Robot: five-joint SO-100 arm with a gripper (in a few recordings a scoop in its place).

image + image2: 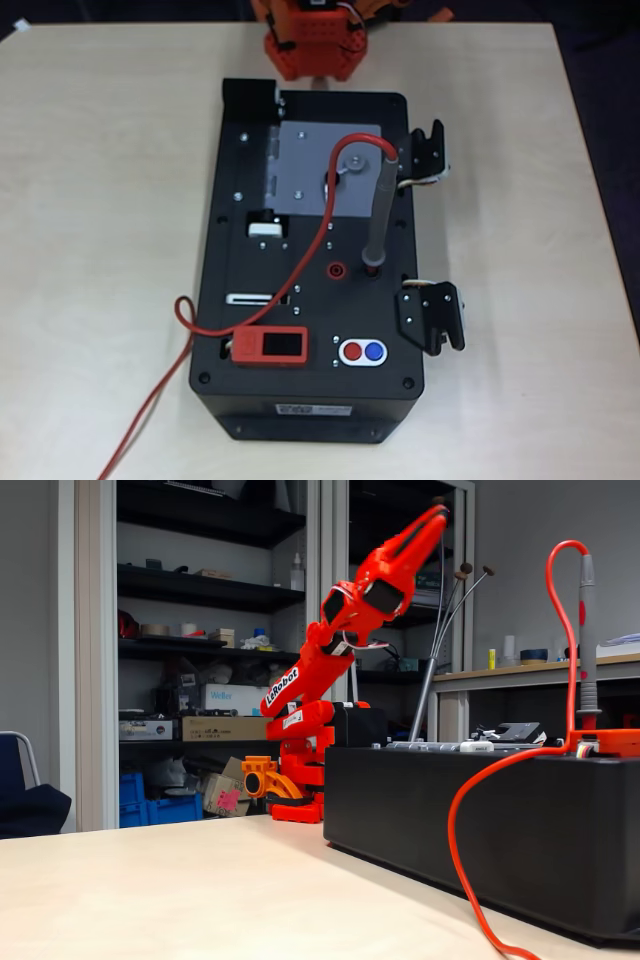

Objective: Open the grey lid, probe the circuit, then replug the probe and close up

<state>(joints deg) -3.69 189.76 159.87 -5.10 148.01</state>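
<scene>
One black box (310, 330) sits on the pale table (100, 200), and everything else is placed against it. On the box's top, toward the far end nearest the robot's orange base (310, 45), the grey lid (300, 165) lies flat and closed, its small round knob (335, 178) near its right side in the overhead view. The probe (380, 215) stands upright in a socket just right of the red round socket (336, 269), near the middle of the box's top. Its red cable (300, 255) arches off the probe's upper end, crosses the box top and trails off the box's left side onto the table. An orange-red display (270, 346) sits at the box's near end. In the fixed view the red arm (340, 630) reaches up and away above the box's far end, with the gripper (435, 515) raised high, holding nothing; I cannot tell how far its jaws are parted.
</scene>
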